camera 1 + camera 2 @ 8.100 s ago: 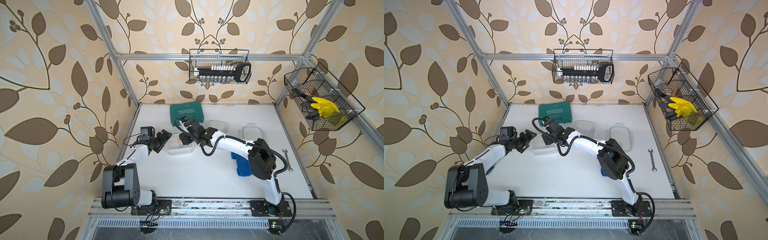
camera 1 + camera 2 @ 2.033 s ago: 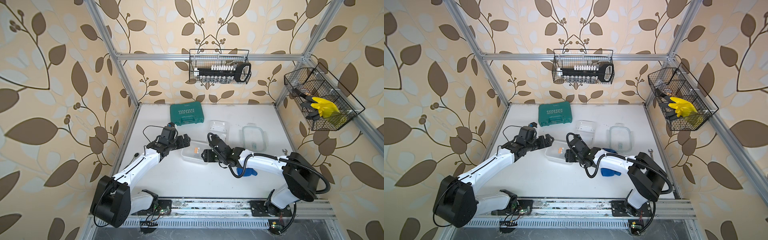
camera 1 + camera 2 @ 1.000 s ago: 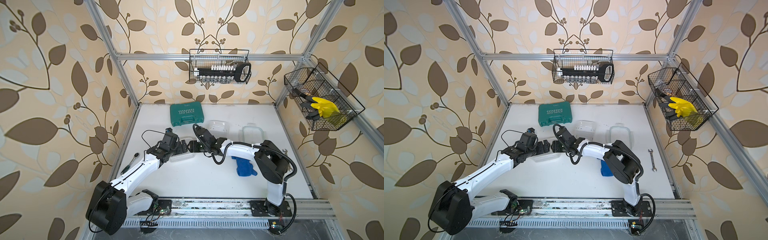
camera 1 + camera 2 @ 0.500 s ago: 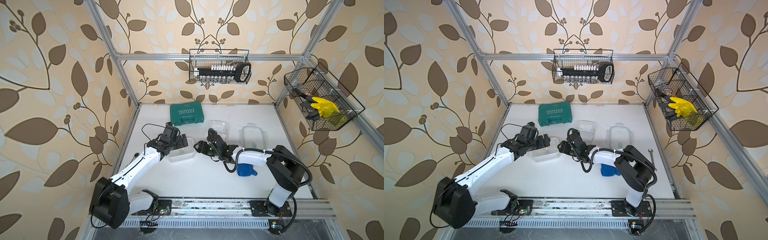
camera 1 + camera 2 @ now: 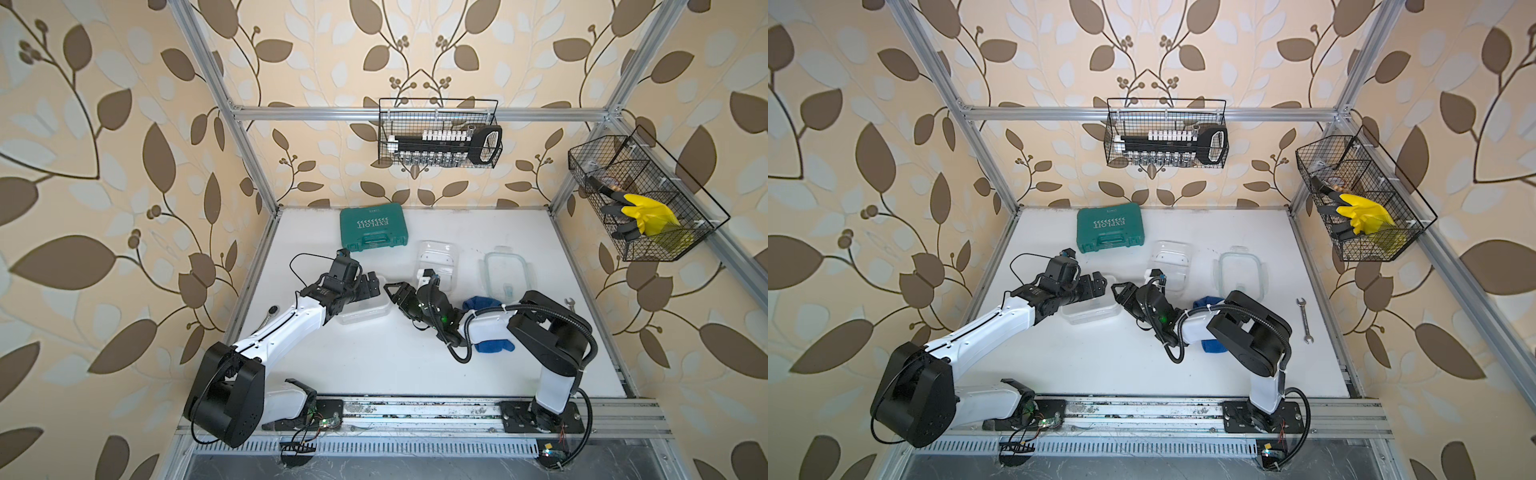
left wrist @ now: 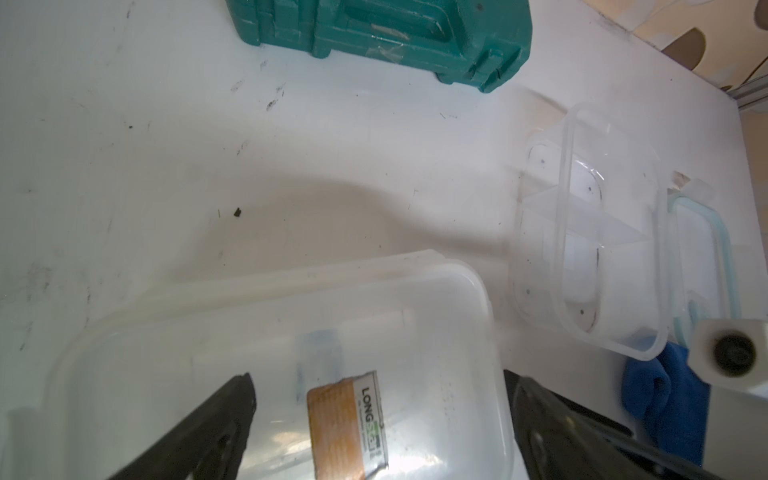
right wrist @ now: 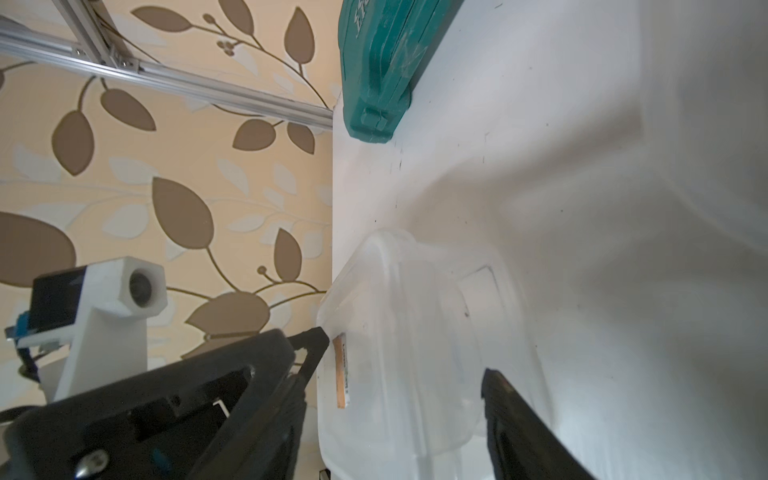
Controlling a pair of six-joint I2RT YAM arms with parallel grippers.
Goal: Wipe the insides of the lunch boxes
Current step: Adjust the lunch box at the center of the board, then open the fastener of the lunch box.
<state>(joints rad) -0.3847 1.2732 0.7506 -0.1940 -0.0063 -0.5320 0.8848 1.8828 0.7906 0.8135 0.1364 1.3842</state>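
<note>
Lying lidded a little in front of the teal case (image 5: 372, 232), one lunch box (image 5: 365, 311) is straddled by the left gripper (image 5: 374, 286), its jaws spread wide. The right gripper (image 5: 392, 297) is seen just beside that box, jaws apart and clamped on nothing.

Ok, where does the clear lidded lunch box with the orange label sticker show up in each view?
In a top view: the clear lidded lunch box with the orange label lies left of centre, nearer the robot than the teal hard tool case.
In a top view: same spot, case behind it.
Left wrist: close up, label facing the camera.
Right wrist: close up, label edge-on.
Shared landmark: the teal case, in all four.
</note>
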